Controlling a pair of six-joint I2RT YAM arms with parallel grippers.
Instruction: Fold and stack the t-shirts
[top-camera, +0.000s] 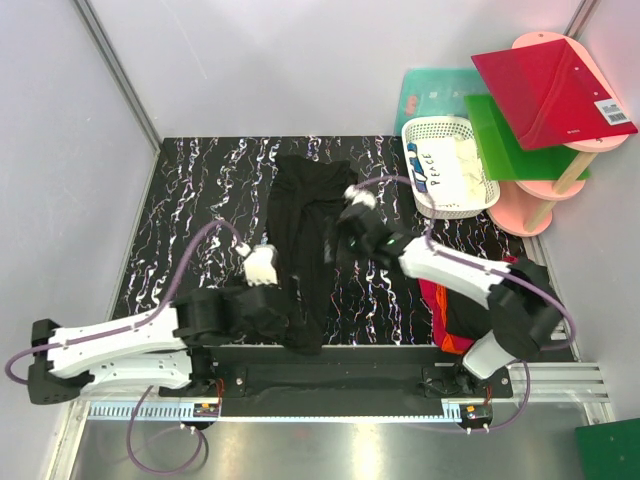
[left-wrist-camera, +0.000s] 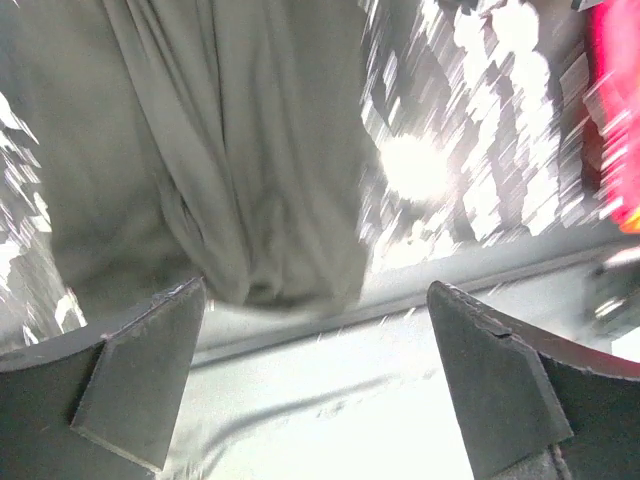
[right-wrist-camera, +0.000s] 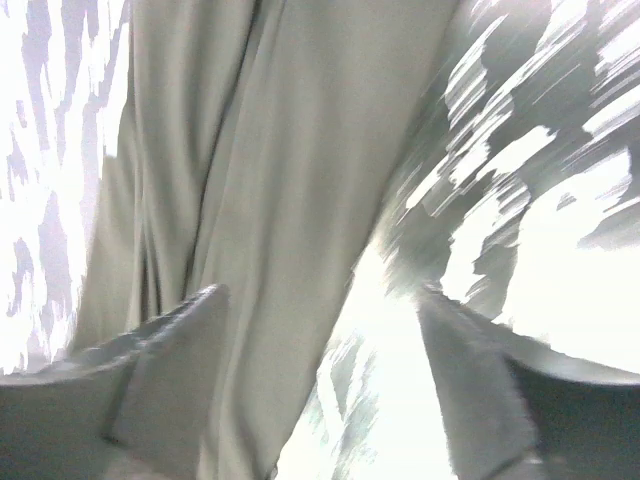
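Observation:
A black t-shirt (top-camera: 300, 230) lies bunched in a long strip down the middle of the marbled table (top-camera: 200, 200), its lower end at the front edge. My left gripper (top-camera: 275, 315) hovers open and empty by that lower end. In the left wrist view the shirt's hem (left-wrist-camera: 250, 200) lies just beyond the gripper (left-wrist-camera: 312, 292). My right gripper (top-camera: 352, 237) is open and empty over the shirt's right edge. The right wrist view is blurred and shows the cloth (right-wrist-camera: 280, 180) under its left finger, with the gripper (right-wrist-camera: 322, 295) holding nothing. A pile of red, orange and black tees (top-camera: 450, 310) lies at the right front.
A white lattice basket (top-camera: 450, 165) with white contents stands at the back right. To the right of it a pink stand (top-camera: 530, 205) bears a red board (top-camera: 550, 85) and a green board (top-camera: 515, 145), and a teal board (top-camera: 435, 95) lies to their left. The front rail (left-wrist-camera: 400, 310) runs below the table edge.

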